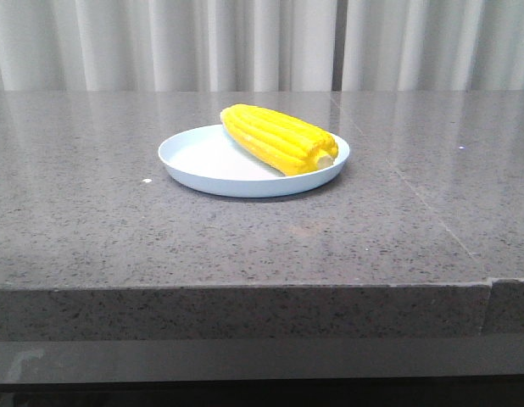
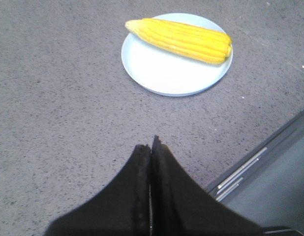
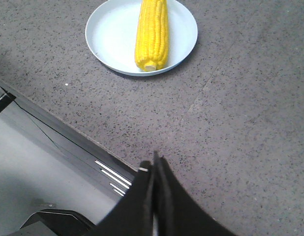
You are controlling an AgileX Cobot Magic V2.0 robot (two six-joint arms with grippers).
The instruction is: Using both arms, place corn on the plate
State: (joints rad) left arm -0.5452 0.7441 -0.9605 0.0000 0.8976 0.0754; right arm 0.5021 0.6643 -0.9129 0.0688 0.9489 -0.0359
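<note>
**A:** Corn first, since it's the whole job: where does it sit?

**B:** Start at the near edge of the table. Both arms hang back there, well apart from everything. The left gripper has its fingers pressed together, holding nothing, and the right gripper is the same, closed on empty air near the table's front edge. Farther in, about mid-table, is the plate, and the corn lies across it, its pale stub end by the rim toward the near right, its tapered tip pointing toward the far left.

**A:** So which step is this?

**B:** I'd judge the placing done. The cob rests on the plate and neither pincer touches it. What's left, if anything, is parking the arms; no further grasp seems called for. The tapered tip reaches slightly past the rim, but it looks settled.

**A:** Do the views differ?

**B:** Yes. The front view shows no gripper at all, only the plate, the corn and the curtain past the far edge. The wrist views alone show the shut fingers. The left wrist view shows the tip overhanging the rim; the right wrist view shows the stub end best.
</note>
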